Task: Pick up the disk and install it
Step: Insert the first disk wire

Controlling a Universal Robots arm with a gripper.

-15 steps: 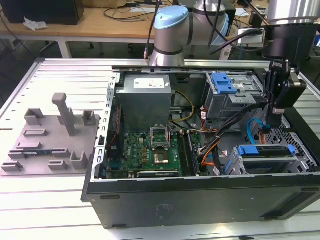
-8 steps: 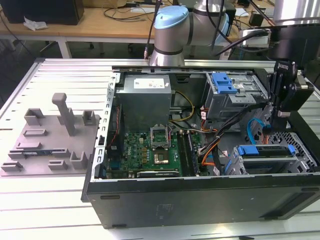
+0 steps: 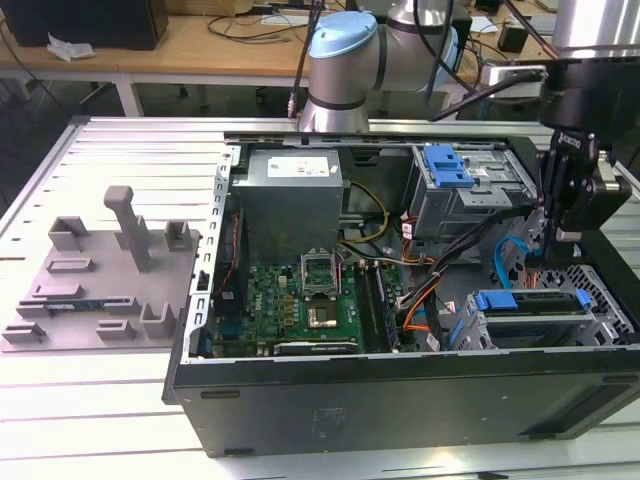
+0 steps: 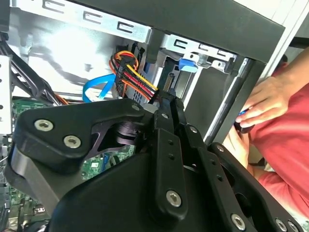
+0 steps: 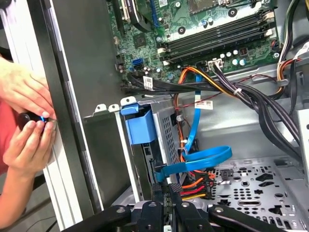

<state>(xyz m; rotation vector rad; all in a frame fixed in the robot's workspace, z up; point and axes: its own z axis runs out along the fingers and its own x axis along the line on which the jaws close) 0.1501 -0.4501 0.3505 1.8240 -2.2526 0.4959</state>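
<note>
While end effector (image 5: 168,186) near disk (image 3: 528,303), hands (image 5: 29,145) outside case (image 5: 72,72).

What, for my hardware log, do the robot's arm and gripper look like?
The arm has silver-grey tubular links with light-blue caps on its joints, and a black cable loops beside it. The gripper is matte black: a chunky rounded body and slim linked bars tapering to narrow fingers, dotted with silver screw heads.
</note>
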